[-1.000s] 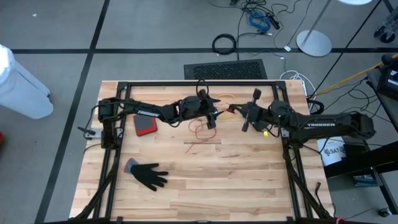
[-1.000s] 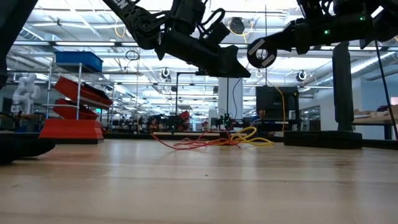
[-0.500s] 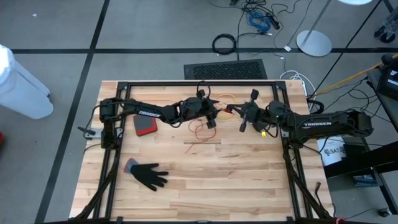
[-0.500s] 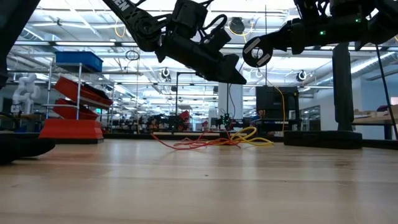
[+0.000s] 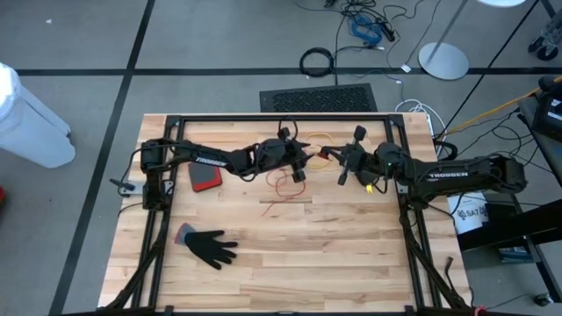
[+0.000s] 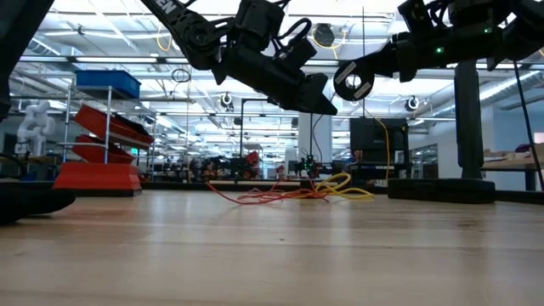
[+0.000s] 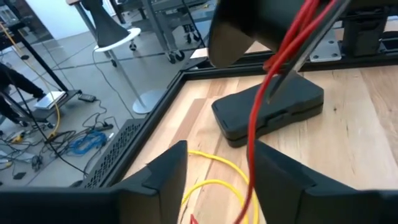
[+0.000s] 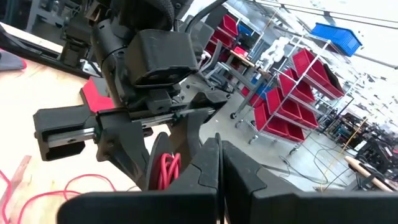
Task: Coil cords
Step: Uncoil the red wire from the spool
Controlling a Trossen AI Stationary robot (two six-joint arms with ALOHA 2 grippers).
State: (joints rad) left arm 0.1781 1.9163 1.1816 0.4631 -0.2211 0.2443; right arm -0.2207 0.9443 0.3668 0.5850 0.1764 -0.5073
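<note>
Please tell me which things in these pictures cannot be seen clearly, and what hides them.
- Red cord, left wrist view: it passes between the left gripper's fingers, but whether they pinch it cannot be told, and its ends are cut off by the picture's edges.
- Yellow cord, low view: tangled with the red cord, too small to follow.
- Right gripper, right wrist view: shut; what it holds is hidden by its own fingers.

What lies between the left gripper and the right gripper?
A red cord: in the left wrist view it hangs from the shut right gripper and passes down between the open fingers of the left gripper.
</note>
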